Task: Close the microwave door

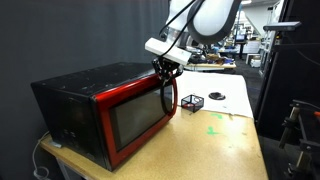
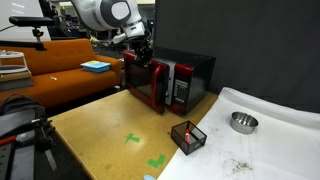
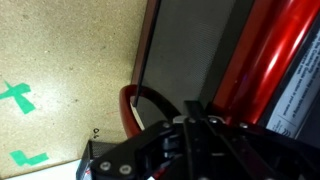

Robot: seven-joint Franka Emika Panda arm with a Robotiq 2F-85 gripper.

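The microwave (image 1: 75, 90) has a matte black casing and a glossy red front; it stands on the wooden table in both exterior views (image 2: 195, 70). Its red door (image 1: 135, 118) with dark glass stands slightly ajar, swung a little out from the oven front (image 2: 143, 85). My gripper (image 1: 166, 84) is at the door's free edge by the red handle (image 3: 130, 105), with its fingertips against the door. The fingers (image 3: 195, 122) look pressed together with nothing between them. The wrist view shows the dark window (image 3: 190, 50) and the red frame (image 3: 270, 50) close up.
A small black wire cube (image 1: 191, 101) (image 2: 187, 136) stands on the table beside the microwave. A metal bowl (image 2: 242, 122) sits on a white sheet (image 1: 228, 98). Green tape marks (image 2: 133, 139) are on the tabletop. An orange sofa (image 2: 60, 60) stands beyond the table.
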